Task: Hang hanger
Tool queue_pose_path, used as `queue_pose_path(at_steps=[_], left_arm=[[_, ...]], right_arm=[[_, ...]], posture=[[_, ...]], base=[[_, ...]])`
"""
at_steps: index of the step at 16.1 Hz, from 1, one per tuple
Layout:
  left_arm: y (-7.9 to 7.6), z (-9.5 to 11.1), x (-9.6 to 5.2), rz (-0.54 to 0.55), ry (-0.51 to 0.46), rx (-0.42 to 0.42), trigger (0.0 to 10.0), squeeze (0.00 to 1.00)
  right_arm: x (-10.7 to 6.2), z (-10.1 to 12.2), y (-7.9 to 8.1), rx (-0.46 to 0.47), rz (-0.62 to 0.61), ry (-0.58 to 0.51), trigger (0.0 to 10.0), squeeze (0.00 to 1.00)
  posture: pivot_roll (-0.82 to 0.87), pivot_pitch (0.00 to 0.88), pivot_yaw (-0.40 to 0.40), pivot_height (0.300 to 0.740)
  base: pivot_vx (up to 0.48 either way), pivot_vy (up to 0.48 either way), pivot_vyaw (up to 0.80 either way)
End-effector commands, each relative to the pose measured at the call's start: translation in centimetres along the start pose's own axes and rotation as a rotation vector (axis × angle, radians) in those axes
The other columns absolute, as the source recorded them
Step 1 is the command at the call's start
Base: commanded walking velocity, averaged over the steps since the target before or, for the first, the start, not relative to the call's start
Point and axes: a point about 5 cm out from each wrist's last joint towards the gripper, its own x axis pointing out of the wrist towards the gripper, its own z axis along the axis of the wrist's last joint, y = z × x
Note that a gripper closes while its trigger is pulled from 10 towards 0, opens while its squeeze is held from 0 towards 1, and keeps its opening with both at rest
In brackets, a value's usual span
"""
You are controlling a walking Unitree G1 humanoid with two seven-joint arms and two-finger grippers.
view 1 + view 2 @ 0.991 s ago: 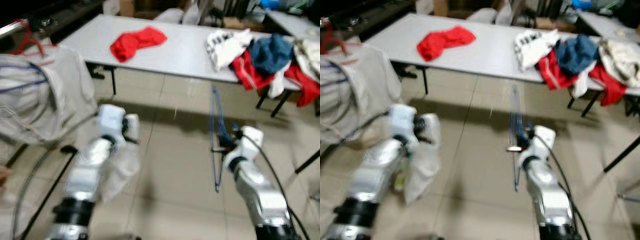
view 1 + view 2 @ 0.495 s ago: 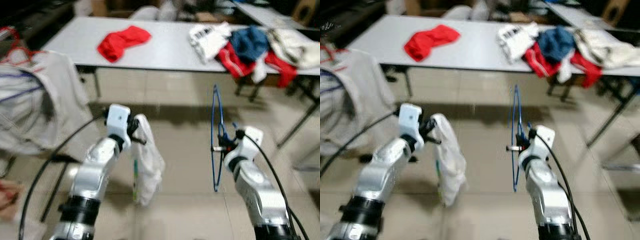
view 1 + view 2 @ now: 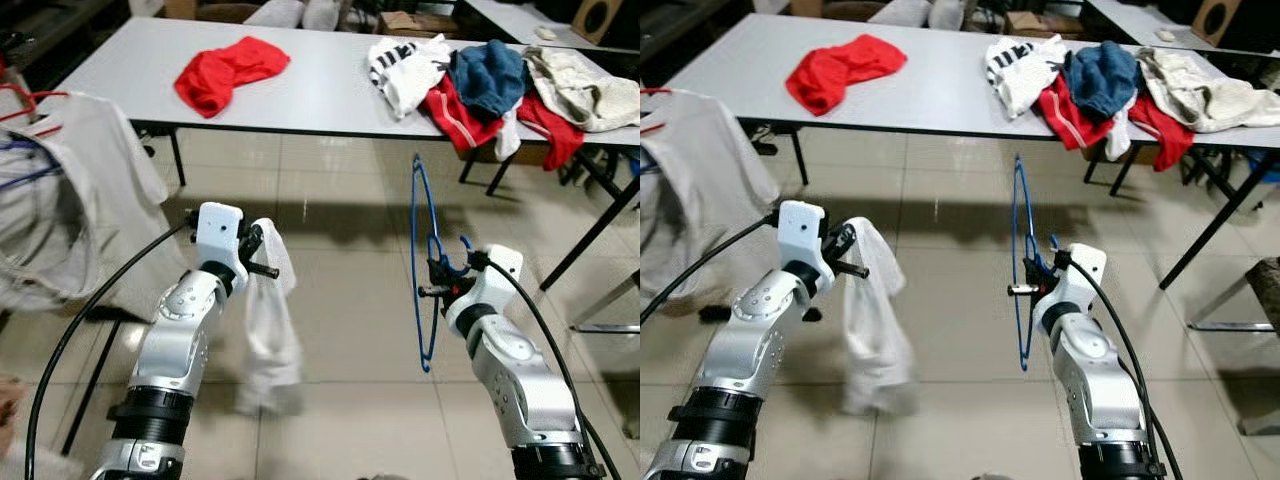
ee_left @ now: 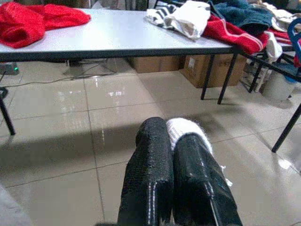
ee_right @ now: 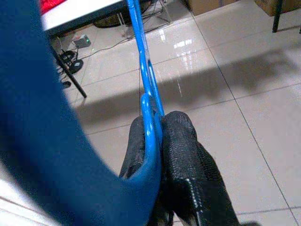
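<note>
We hold the blue hanger (image 3: 424,262) upright over the tiled floor (image 3: 340,300), our right gripper (image 5: 157,123) clamped on its wire, while our left gripper (image 4: 171,136) pinches a white cloth (image 3: 268,320), probably a garment, before the counter (image 3: 320,90).
</note>
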Motion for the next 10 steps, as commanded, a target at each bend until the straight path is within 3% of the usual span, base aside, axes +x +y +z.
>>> queue_pose_path(at_steps=[1,7,10], left_arm=[[-0.1,1.1,0.5,-0.003,-0.047,0.011,10.0,0.0],[0.5,1.1,0.3,0.005,-0.046,0.006,10.0,0.0],[1.2,1.2,0.3,0.032,-0.05,0.004,10.0,0.0]], right_arm=[[0.0,0.5,0.0,-0.028,0.011,-0.027,10.0,0.0],[-0.3,0.5,0.0,-0.031,0.041,-0.029,10.0,0.0],[-0.3,0.7,0.9,-0.069,0.092,-0.035,10.0,0.0]], posture=[[-0.06,0.0,-0.072,0.74],[-0.06,0.0,-0.071,0.74],[-0.07,0.0,-0.063,0.74]], base=[[0.394,0.0,0.0],[0.409,0.0,0.0],[0.434,0.0,0.0]])
